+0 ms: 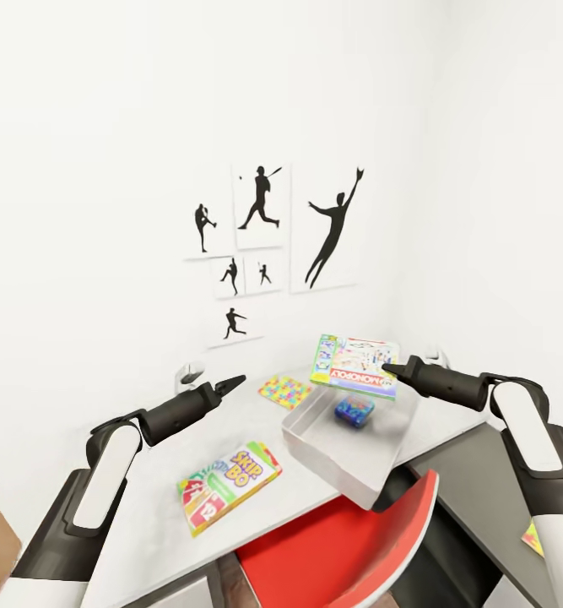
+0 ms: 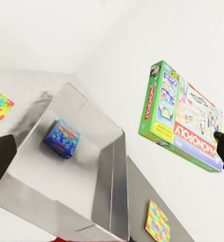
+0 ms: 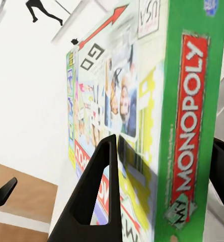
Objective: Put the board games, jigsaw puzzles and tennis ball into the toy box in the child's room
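Right end effector: the black two-fingered right end effector (image 1: pixel 388 369) was clamped on one edge of the flat green-edged white Monopoly board game box (image 1: pixel 354 366); in the right wrist view one finger (image 3: pixel 94 196) lay across the printed face and the other sat behind the green side.
Monopoly box: held in the air, tilted, just past the right fingertips and above the far end of the toy box.
Toy box: the shallow pale grey rectangular bin with sloped walls (image 1: pixel 342 469) stood on the desk, below and inward of the right end effector.
Small game: a small blue multicolour board game box (image 1: pixel 354 410) lay on the bin's floor, directly beneath the held box.
Left end effector: the black left end effector (image 1: pixel 234 382) hovered over the desk with nothing in it; whether its fingers were parted or together could not be told.
Jigsaw: a thin flat sheet of yellow, pink, blue and green interlocking pieces (image 1: pixel 285 391) lay on the desk just ahead of the left fingertips.
Skip-Bo: the flat green, yellow and red Skip-Bo box (image 1: pixel 229 487) lay on the desk, below and behind the left end effector.
Desk: pale grey mottled top (image 1: pixel 159 481).
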